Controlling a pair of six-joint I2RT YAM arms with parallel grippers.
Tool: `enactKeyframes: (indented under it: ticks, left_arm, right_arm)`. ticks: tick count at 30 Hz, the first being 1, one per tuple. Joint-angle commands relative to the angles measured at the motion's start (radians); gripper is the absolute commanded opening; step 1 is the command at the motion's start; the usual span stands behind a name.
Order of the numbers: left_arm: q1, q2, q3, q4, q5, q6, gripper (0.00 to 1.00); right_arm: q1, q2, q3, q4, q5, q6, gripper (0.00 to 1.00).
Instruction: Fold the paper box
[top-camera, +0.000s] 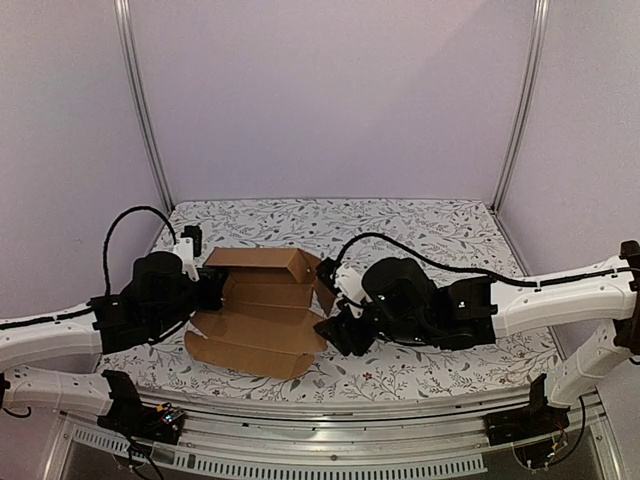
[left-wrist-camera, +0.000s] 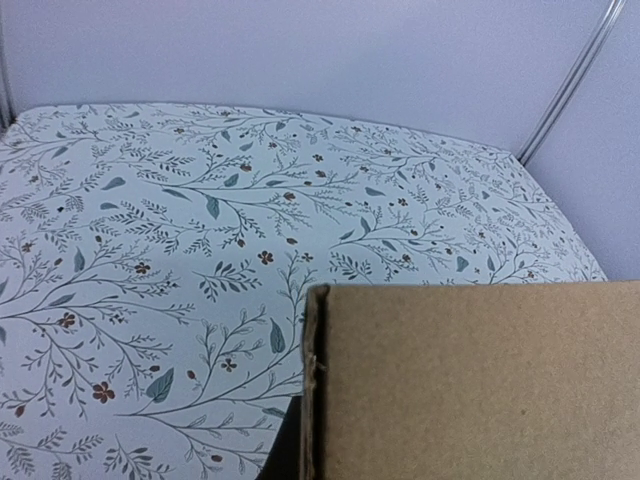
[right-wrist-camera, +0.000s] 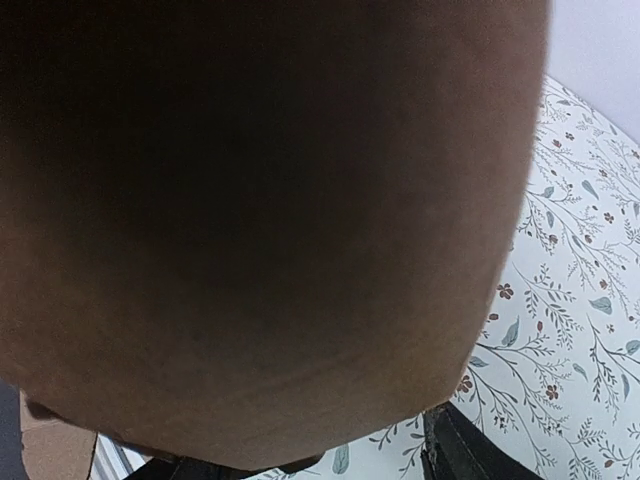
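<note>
My left jaws are closed at the left side of the box (top-camera: 262, 312), half-folded and held above the table (top-camera: 430, 225): rear walls stand, the front panel hangs down. At its right edge, my right jaws are partly open.

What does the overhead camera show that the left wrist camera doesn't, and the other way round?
Only the overhead view: both arms, the left pincer at the left side of the paper box, the right pincer at its right side, and the whole half-folded shape with its back wall raised. Only the left wrist view: the raw cut edge of one box panel, seen up close. Both: brown cardboard, the floral table cover and the pale lilac wall.
</note>
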Motion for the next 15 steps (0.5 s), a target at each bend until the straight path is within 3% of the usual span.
enactKeyframes:
  ticks: [1, 15]
  left_arm:
    - [0.011, -0.033, 0.02, 0.0, 0.08, -0.067, 0.0]
    - [0.058, -0.03, 0.031, 0.057, 0.289, -0.181, 0.0]
  right_arm:
    - [0.008, -0.053, -0.047, 0.02, 0.029, 0.006, 0.64]
    - [0.008, -0.145, -0.149, 0.174, -0.016, 0.011, 0.64]
